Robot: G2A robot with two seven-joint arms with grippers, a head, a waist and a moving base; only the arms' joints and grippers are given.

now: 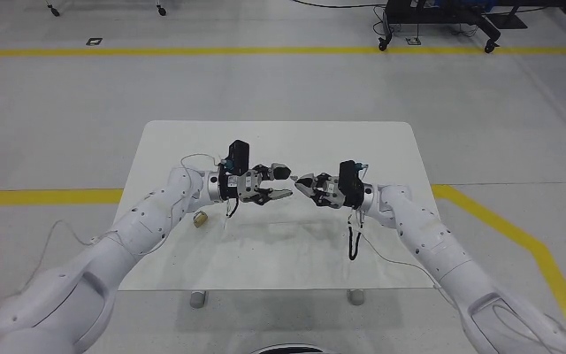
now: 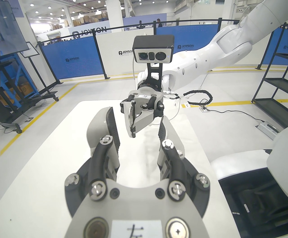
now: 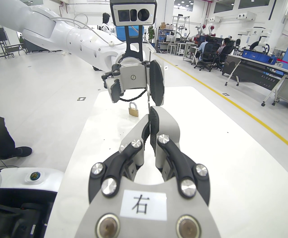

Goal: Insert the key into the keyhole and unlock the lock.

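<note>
Looks like a robotics lab in a large open industrial hall: pale polished floor (image 1: 88,106) marked with yellow tape lines (image 1: 265,51) beyond and to both sides of the white table (image 1: 265,142). Off one end of the table, fenced by blue partition panels (image 2: 74,56), with a dark screen (image 2: 11,29), black shelving (image 2: 274,85), a power strip (image 2: 267,127) on the floor nearby, and stacked cartons (image 2: 83,20) farther back under ceiling spotlights (image 2: 36,11). Off the other end, well apart from the table, workbenches (image 3: 254,65) with office chairs (image 3: 209,54), blue crates (image 3: 256,55) and other robot arms (image 3: 203,28).
</note>
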